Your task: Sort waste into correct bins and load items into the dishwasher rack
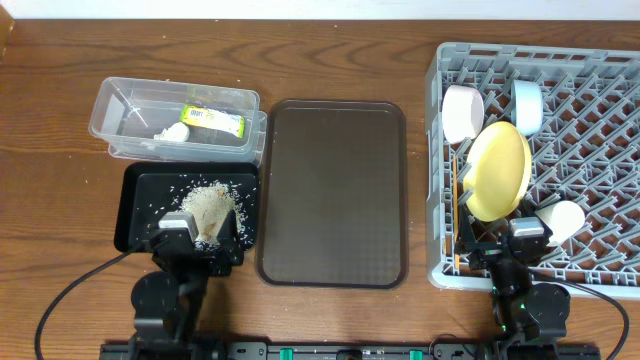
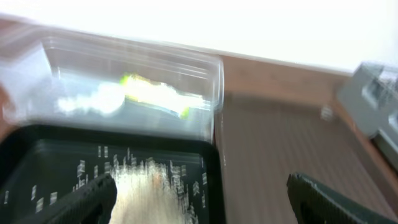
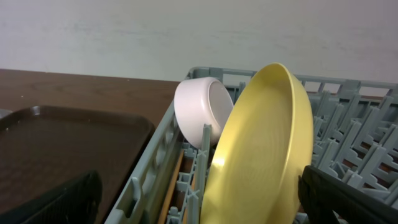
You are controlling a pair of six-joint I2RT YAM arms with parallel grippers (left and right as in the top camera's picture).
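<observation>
The clear tub [image 1: 120,100] holds the yellow-green wrapper [image 1: 213,120] and a white paper bit [image 1: 172,132]. The black tray [image 1: 140,185] holds a pile of rice scraps [image 1: 210,205]. My left gripper [image 1: 192,235] is open over the tray's near edge; the left wrist view [image 2: 199,205] is blurred. The grey rack [image 1: 600,150] holds the yellow plate [image 1: 498,170] on edge, the white bowl [image 1: 462,110], the blue bowl [image 1: 527,105], the pale cup [image 1: 562,220] and the chopsticks [image 1: 456,215]. My right gripper [image 1: 522,240] is open and empty at the rack's near edge, facing the plate [image 3: 261,143].
A large dark brown serving tray [image 1: 333,195] lies between the black tray and the rack. The rack wall [image 3: 149,168] stands close before my right gripper, with a chopstick [image 3: 171,186] behind it. A few rice grains lie on the black tray around the pile.
</observation>
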